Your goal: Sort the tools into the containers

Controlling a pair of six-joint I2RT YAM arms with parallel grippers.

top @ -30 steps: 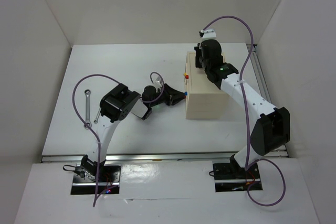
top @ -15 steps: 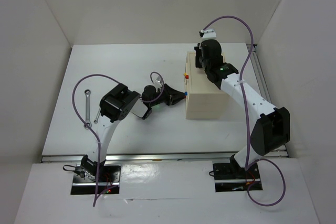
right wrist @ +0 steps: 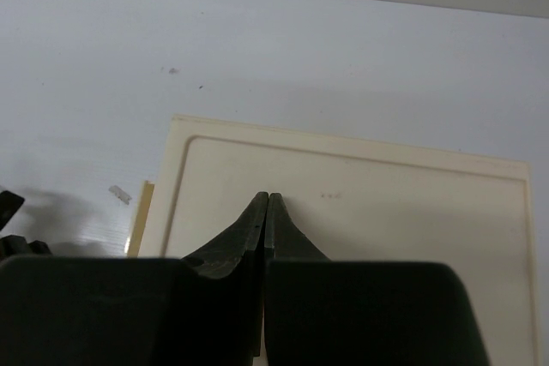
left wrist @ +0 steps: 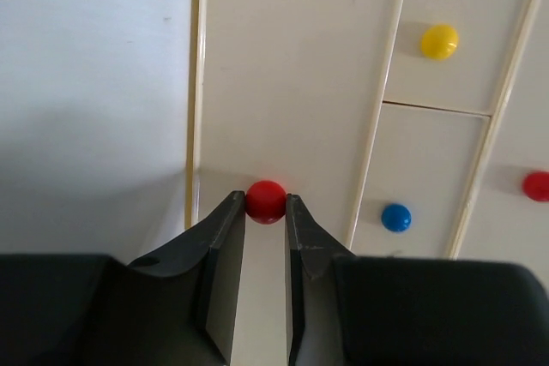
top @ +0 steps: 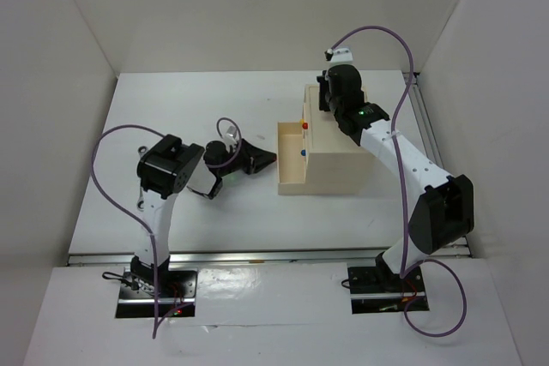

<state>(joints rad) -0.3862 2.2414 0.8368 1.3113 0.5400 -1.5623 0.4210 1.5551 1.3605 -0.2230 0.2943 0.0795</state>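
Red knob (left wrist: 266, 201) right between the fingertips of the left gripper (left wrist: 263, 205). On the left wrist view both dark fingers (left wrist: 225, 237) are closed against its sides, pinching it. That knob sits on the long pale front of the drawer (left wrist: 292, 83). From above, the drawer (top: 290, 160) stands drawn out to the left of the beige box (top: 339, 160), with the left arm stretched towards it from the left. The overhead view shows only a bit of the pinched knob at the gripper's fingertips. The wrist view shows it clearly, along with the yellow knob (left wrist: 439, 41), the blue knob (left wrist: 395, 217) and a second red knob (left wrist: 537, 186) on the other fronts.

Over to the right gripper (right wrist: 267, 199): its jaws are pressed tight together, nothing between them, with the tips over the flat top of the box. Whether they touch that top, I cannot tell. From above, that gripper is at the far end of the box, and the right arm reaches in from the near right.

The white table (top: 197, 109) is matte. The right wrist view picks up a small pale scrap (right wrist: 120, 195) lying on it just left of the box. Plain white walls (top: 257, 6) close in the far side, left and right. A metal rail (top: 257, 256) runs along the near edge, and purple cables (top: 377, 32) loop off both arms.
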